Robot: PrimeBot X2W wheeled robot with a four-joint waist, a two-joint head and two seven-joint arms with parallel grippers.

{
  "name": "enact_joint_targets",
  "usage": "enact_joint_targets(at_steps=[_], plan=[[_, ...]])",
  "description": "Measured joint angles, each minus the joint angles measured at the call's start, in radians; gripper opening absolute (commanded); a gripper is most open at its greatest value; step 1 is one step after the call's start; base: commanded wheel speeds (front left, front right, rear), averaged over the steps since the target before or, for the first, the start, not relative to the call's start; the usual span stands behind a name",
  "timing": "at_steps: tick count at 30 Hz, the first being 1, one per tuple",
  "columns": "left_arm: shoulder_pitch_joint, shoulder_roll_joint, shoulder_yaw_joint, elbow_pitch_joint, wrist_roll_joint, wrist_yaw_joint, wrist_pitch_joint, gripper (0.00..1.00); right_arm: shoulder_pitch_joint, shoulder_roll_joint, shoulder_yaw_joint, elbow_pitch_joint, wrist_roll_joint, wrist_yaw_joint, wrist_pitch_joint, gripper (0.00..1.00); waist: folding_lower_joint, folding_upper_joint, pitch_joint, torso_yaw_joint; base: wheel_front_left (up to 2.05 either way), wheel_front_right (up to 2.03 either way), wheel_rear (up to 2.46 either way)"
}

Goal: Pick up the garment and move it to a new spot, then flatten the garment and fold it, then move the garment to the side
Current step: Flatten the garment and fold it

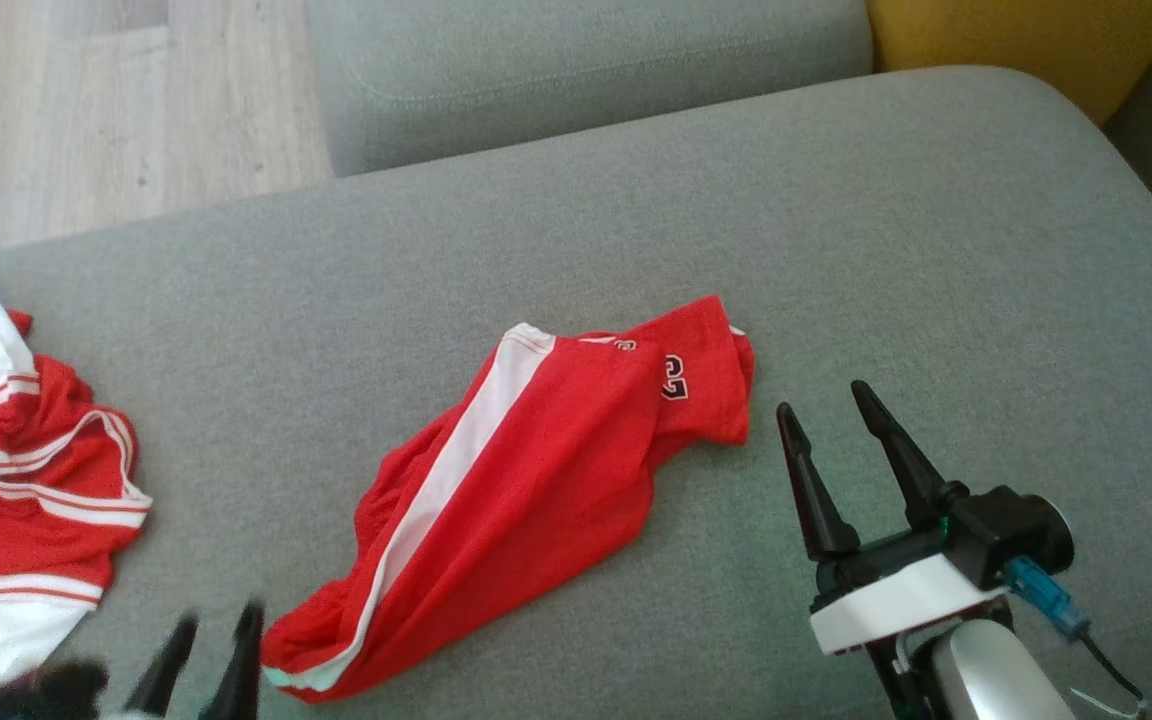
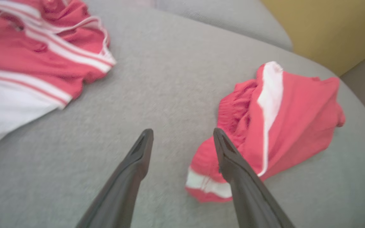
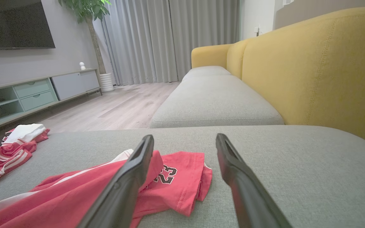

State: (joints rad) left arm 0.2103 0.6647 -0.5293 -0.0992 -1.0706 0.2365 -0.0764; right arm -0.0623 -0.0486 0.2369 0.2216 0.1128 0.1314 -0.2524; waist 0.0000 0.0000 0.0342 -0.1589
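Observation:
The garment [image 1: 526, 480] is a pair of red shorts with a white side stripe and a black "23", lying crumpled on the grey sofa seat [image 1: 836, 230]. My left gripper [image 1: 211, 645] is at the bottom left, just left of the garment's lower end, open and holding nothing. In the left wrist view the garment [image 2: 290, 120] lies to the right of the open left gripper [image 2: 182, 137]. My right gripper [image 1: 826, 410] stands open to the right of the garment's numbered end. In the right wrist view the garment [image 3: 176, 180] lies below and left of the right gripper [image 3: 185, 141].
A heap of red and white clothes [image 1: 16, 480] lies at the seat's left edge. A second grey cushion [image 1: 586, 70] adjoins at the back, and a yellow backrest [image 3: 312, 69] runs along the right. Wooden floor [image 1: 86, 110] is beyond the seat's far left.

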Motion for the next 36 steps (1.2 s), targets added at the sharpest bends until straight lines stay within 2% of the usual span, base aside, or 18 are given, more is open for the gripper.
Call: enact_joint_targets(at_steps=[2,6,12,15,18,21,32,33,34,36], plan=[[-0.049,-0.012,-0.001,-0.04,0.018,0.001,-0.001,1.0,0.0,0.0,0.0,-0.002,0.0,0.0,0.0,1.0,0.0,0.0,0.01,-0.001,0.0,0.0,0.0],[-0.239,-0.096,-0.062,-0.035,0.067,-0.016,0.028,1.0,-0.013,0.0,0.006,-0.008,-0.009,0.0,0.0,1.0,0.0,0.0,0.045,-0.007,0.0,0.0,0.0],[-0.552,-0.269,-0.162,0.189,0.162,-0.069,0.064,1.0,-0.06,0.0,0.018,-0.018,-0.015,0.0,0.0,1.0,0.0002,0.0,0.121,-0.022,0.0,0.0,0.0],[-0.678,-0.321,-0.2,0.314,0.2,-0.102,0.089,1.0,-0.083,0.0,0.02,-0.021,-0.018,0.0,0.0,1.0,0.0003,0.0,0.163,-0.035,0.0,0.0,0.0],[-0.785,-0.359,-0.229,0.464,0.215,-0.155,0.126,1.0,-0.103,0.0,0.021,-0.028,-0.018,0.0,0.0,1.0,0.0003,0.0,0.214,-0.056,0.0,0.0,0.0],[-0.835,-0.376,-0.247,0.553,0.218,-0.188,0.144,1.0,-0.116,0.0,0.019,-0.03,-0.018,0.0,0.0,1.0,0.0003,0.0,0.243,-0.072,0.0,0.0,0.0],[-0.925,-0.423,-0.265,0.748,0.227,-0.255,0.156,1.0,-0.138,0.0,0.025,-0.031,-0.017,0.0,0.0,1.0,0.0001,0.0,0.271,-0.096,0.0,0.0,0.0],[-0.928,-0.426,-0.267,0.76,0.227,-0.266,0.156,0.86,-0.138,0.0,0.026,-0.031,-0.017,0.0,0.0,1.0,0.0,0.0,0.271,-0.097,0.0,0.0,0.0],[-0.931,-0.43,-0.27,0.77,0.227,-0.274,0.156,0.68,-0.138,0.0,0.027,-0.031,-0.017,0.0,0.0,1.0,0.0,0.0,0.271,-0.098,0.0,0.0,0.0],[-0.935,-0.437,-0.272,0.786,0.226,-0.281,0.156,0.49,-0.138,0.0,0.027,-0.031,-0.016,0.0,0.0,1.0,0.0,0.0,0.271,-0.1,0.0,0.0,0.0]])
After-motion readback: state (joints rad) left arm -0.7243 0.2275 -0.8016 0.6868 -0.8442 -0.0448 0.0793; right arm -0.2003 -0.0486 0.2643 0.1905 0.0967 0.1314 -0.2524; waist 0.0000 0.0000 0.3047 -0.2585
